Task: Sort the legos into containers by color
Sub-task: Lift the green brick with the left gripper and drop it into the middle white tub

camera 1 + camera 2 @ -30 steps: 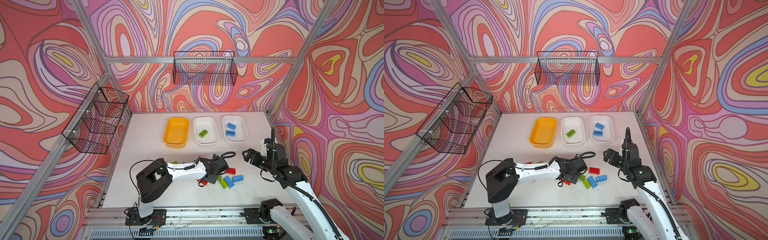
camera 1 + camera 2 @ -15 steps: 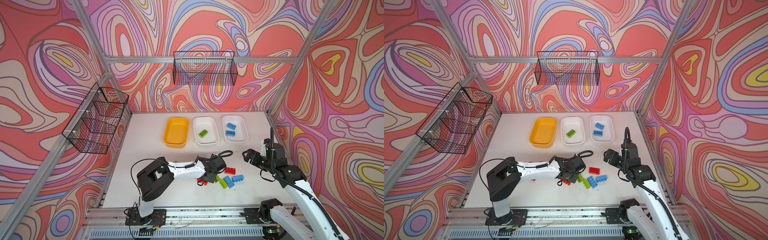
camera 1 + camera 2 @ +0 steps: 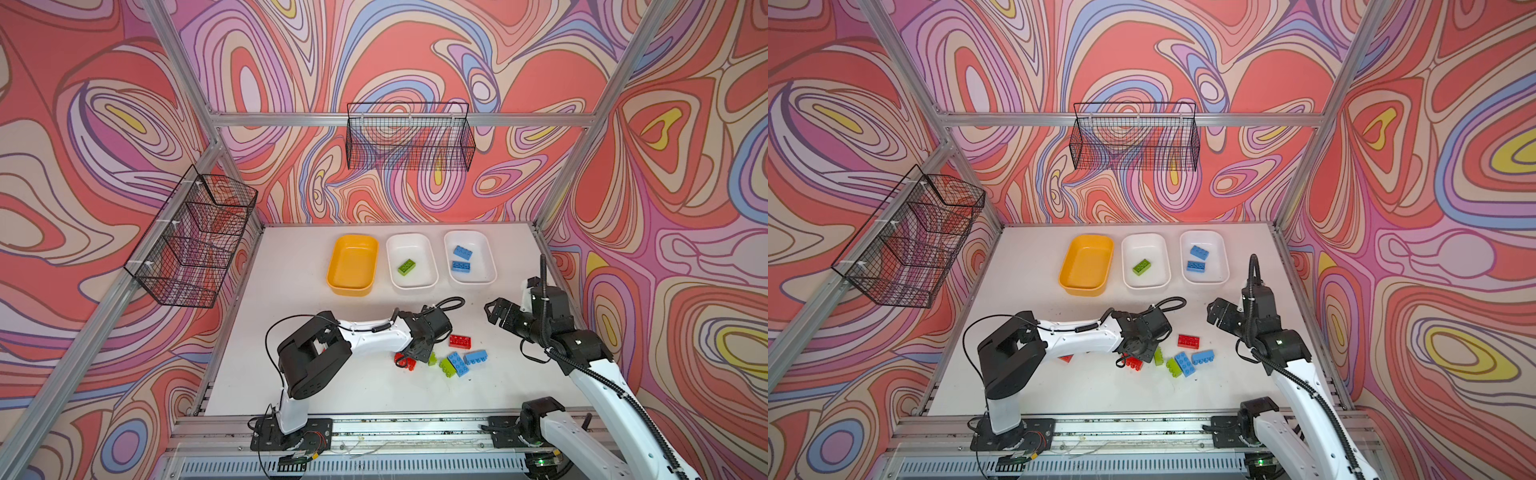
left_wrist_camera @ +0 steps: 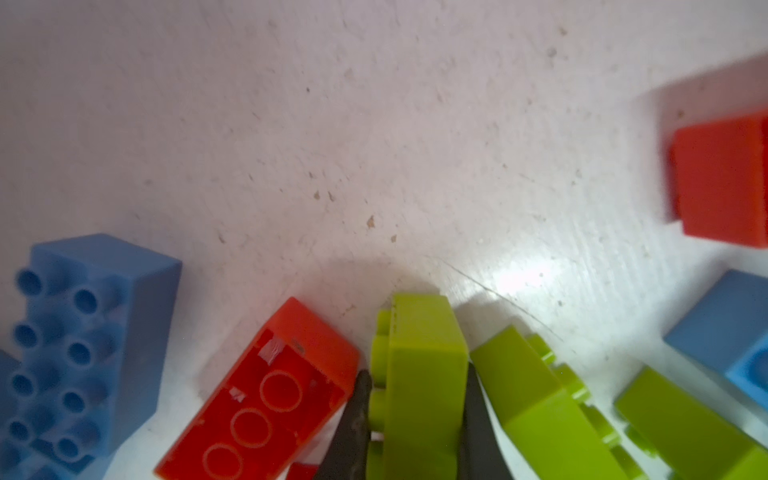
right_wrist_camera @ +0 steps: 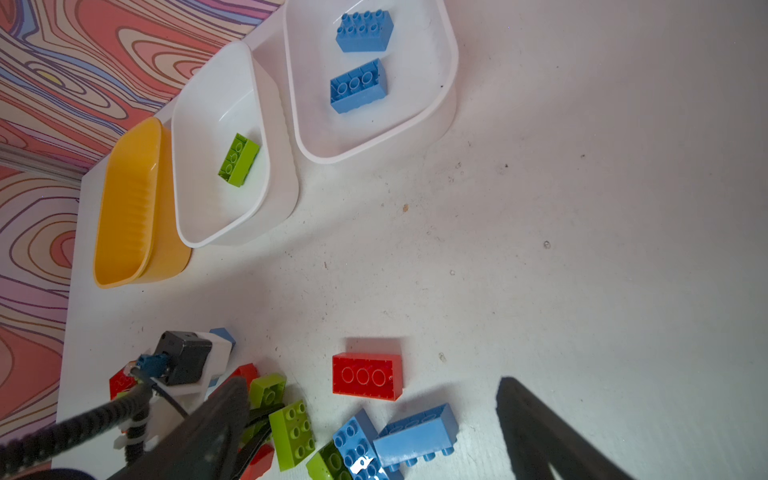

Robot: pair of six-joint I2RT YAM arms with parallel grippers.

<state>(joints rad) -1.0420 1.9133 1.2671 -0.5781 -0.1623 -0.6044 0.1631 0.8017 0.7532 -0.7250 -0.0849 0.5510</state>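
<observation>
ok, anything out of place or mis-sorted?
Nothing mis-sorted: green brick in the middle white tub, two blue bricks in the end white tub. One stray: a red brick lies apart from the pile, partly hidden under the left arm.

Red brick [image 3: 1066,358] mostly hidden under left arm [image 3: 1084,336], blue brick [image 4: 83,353] cut off — blurred.

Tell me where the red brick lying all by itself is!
In both top views the red brick lies on the white table near the front middle, with a blue brick nearest, just in front of it.
</observation>
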